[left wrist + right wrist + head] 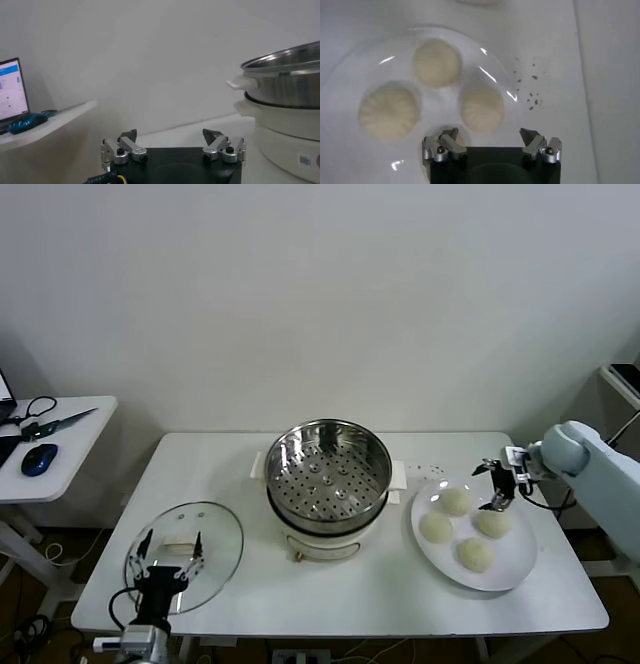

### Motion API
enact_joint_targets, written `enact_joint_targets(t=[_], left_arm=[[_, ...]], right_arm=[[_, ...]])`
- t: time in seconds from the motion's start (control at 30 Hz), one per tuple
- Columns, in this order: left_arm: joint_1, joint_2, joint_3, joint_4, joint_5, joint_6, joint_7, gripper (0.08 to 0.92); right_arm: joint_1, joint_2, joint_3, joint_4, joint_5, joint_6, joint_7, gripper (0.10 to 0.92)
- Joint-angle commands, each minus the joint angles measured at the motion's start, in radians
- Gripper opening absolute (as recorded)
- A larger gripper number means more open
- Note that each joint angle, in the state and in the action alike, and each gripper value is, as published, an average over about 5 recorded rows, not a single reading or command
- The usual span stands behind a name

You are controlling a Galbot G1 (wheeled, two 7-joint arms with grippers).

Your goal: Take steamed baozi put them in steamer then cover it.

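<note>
Several off-white steamed baozi [455, 501] lie on a flat white plate [515, 559] at the table's right. The steamer [328, 474], a shiny perforated basket on a white pot base, stands at the centre with nothing in it. My right gripper [497, 484] hovers open above the plate's far edge. In the right wrist view its fingers are just short of a baozi [481, 109], not touching it. My left gripper [170, 549] is open, raised over the glass lid [215, 529] at the front left. The left wrist view shows the steamer [285, 80] off to one side.
A side table [70, 439] to the left carries a blue mouse [38, 459] and scissors [50, 424]. A laptop screen [12, 87] shows in the left wrist view. Dark specks [530, 97] dot the tabletop beside the plate [350, 75]. A wall stands behind the table.
</note>
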State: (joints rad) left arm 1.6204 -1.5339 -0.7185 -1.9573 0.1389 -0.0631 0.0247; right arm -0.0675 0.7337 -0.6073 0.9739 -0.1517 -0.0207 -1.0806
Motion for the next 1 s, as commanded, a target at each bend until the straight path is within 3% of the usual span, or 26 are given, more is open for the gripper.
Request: enact_joint_targets(t=[0.03, 0.83, 1.0], left_arm=[[-0.002, 0.003, -0.010, 0.011, 0.001, 0.001, 0.000, 0.823], [-0.016, 0.008, -0.019, 0.043, 0.007, 0.004, -0.002, 0.823], [-0.015, 0.007, -0.019, 0.044, 0.008, 0.002, -0.003, 0.823]], right_arm=[[0.116, 0.111, -0.176, -0.138, -0.031, 0.005, -0.028, 0.823], [0.051, 0.198, -0.102, -0.232, -0.083, 0.037, -0.022, 0.821], [0.049, 0.197, -0.095, -0.230, -0.081, 0.040, -0.024, 0.779]])
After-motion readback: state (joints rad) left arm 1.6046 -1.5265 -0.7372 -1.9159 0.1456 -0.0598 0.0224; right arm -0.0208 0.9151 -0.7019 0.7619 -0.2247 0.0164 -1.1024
